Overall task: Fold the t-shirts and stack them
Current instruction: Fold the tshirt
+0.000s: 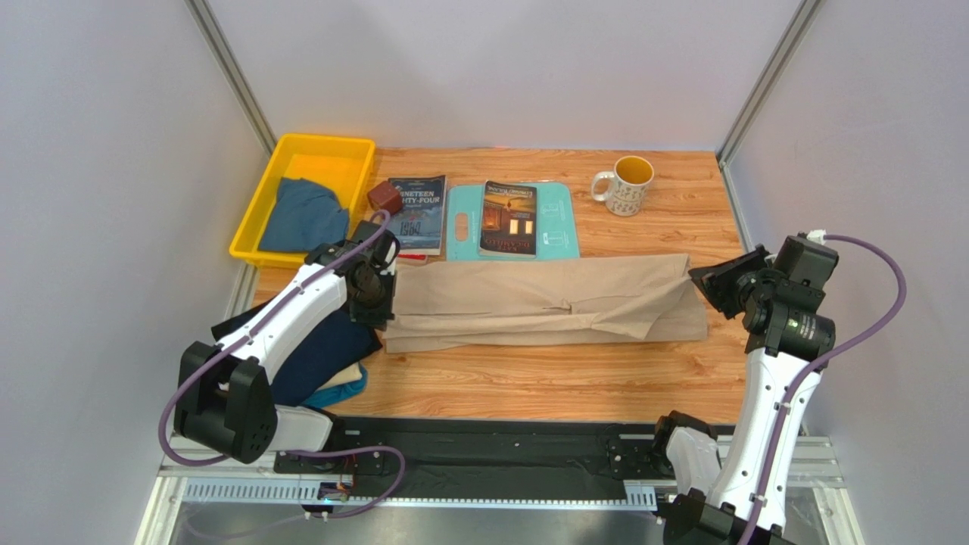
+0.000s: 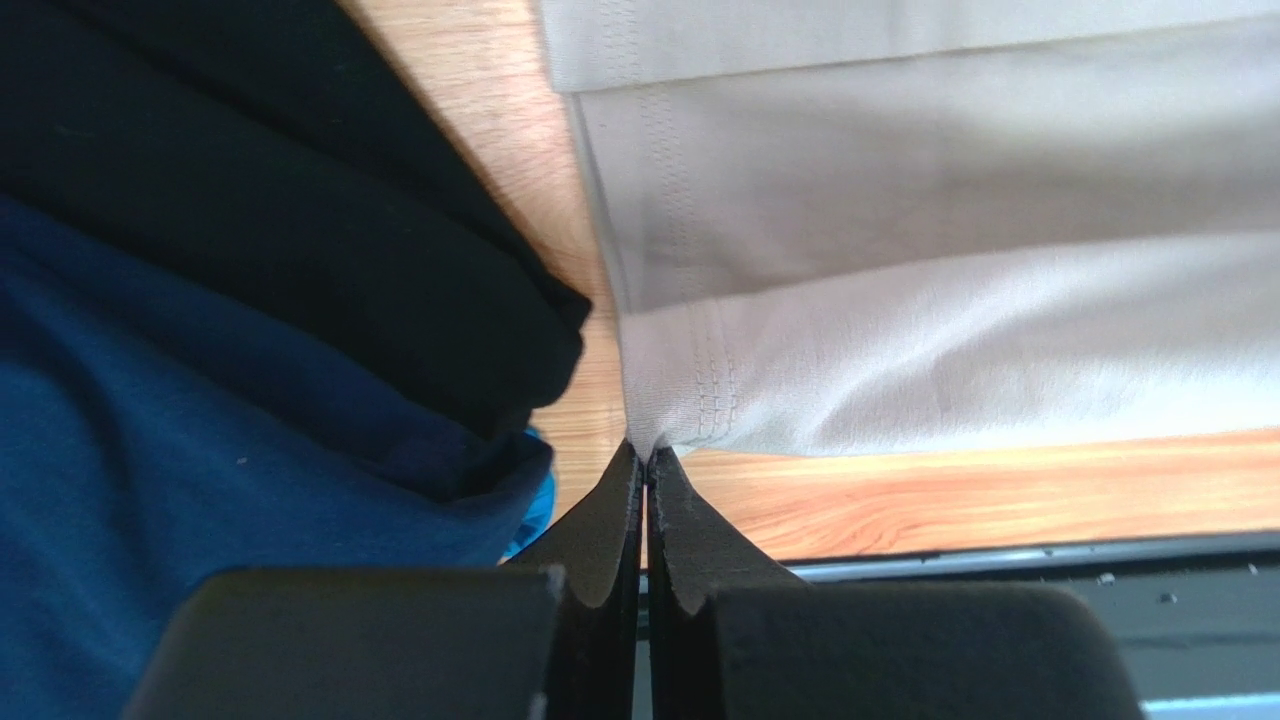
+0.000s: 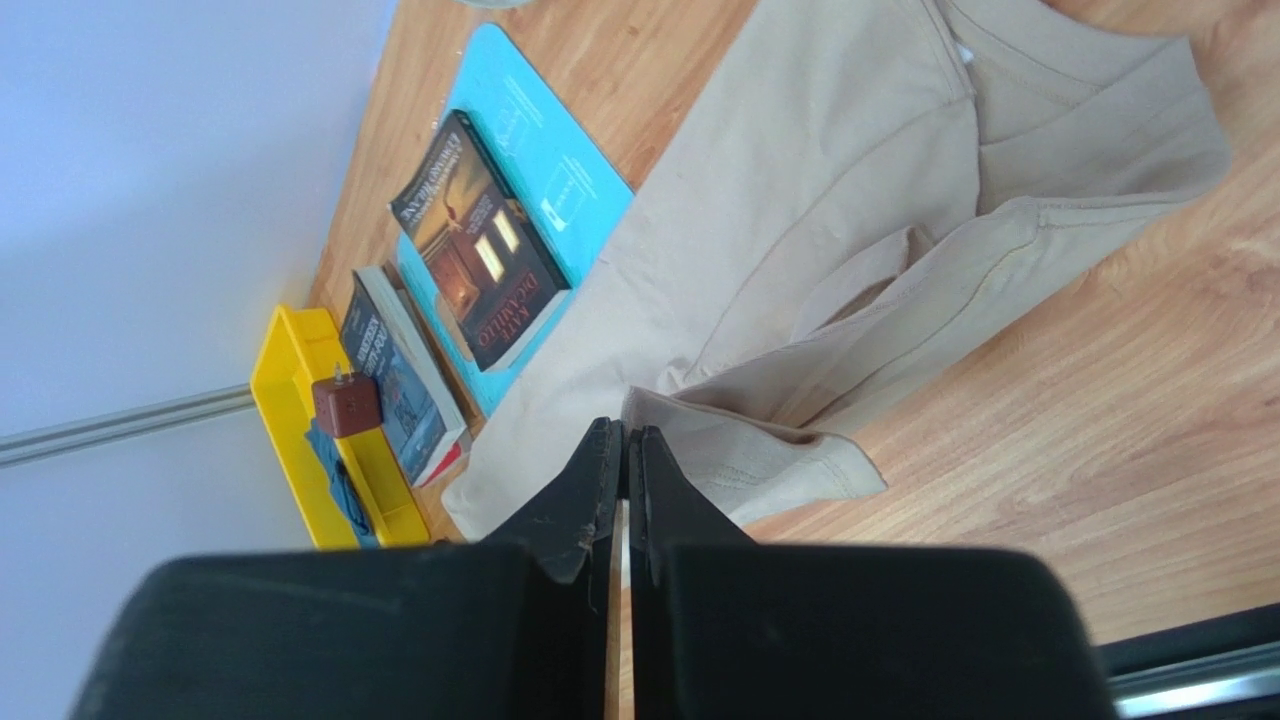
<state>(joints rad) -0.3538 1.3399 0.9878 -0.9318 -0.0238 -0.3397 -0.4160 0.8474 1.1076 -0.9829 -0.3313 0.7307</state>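
Note:
A large beige t-shirt (image 1: 546,298) lies across the middle of the table, folded lengthwise into a long band. My left gripper (image 1: 381,309) is at its left end. In the left wrist view the left gripper (image 2: 646,450) is shut on the hemmed corner of the beige t-shirt (image 2: 932,300). My right gripper (image 1: 707,279) is at the shirt's right end. In the right wrist view the right gripper (image 3: 624,438) is shut and holds the beige t-shirt (image 3: 842,225). A pile of dark navy and teal t-shirts (image 1: 324,354) lies at the left. A dusty blue t-shirt (image 1: 301,216) sits in the yellow bin.
A yellow bin (image 1: 341,150) stands at the back left with a brown block (image 1: 384,199) beside it. Two books (image 1: 419,212) (image 1: 508,218) and a light-teal board (image 1: 560,233) lie behind the beige shirt. A white and yellow mug (image 1: 623,184) stands at the back right.

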